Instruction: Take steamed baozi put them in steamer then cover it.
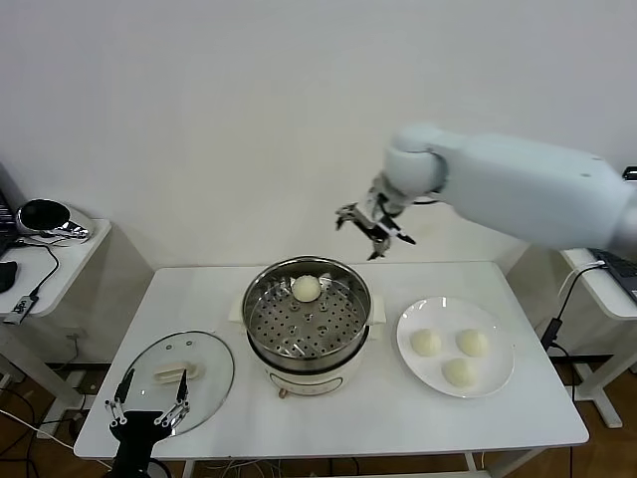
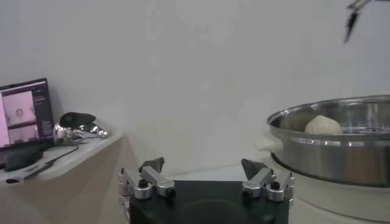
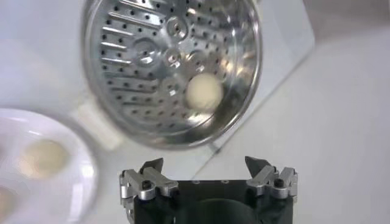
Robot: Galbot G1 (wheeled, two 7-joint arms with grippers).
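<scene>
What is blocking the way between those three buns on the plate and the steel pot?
Nothing visible. The three buns lie on the white plate beside the steamer, whose top is open; one bun already sits inside. The glass lid rests on the table. The right hand, open and empty, hovers above the steamer.

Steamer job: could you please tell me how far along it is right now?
Done: one bun lies on the tray inside the steamer. In hand: nothing; the right gripper hangs open and empty above the steamer's far rim, while the left gripper waits open near the lid. Left: three buns on the plate to move, then the lid goes on.
</scene>
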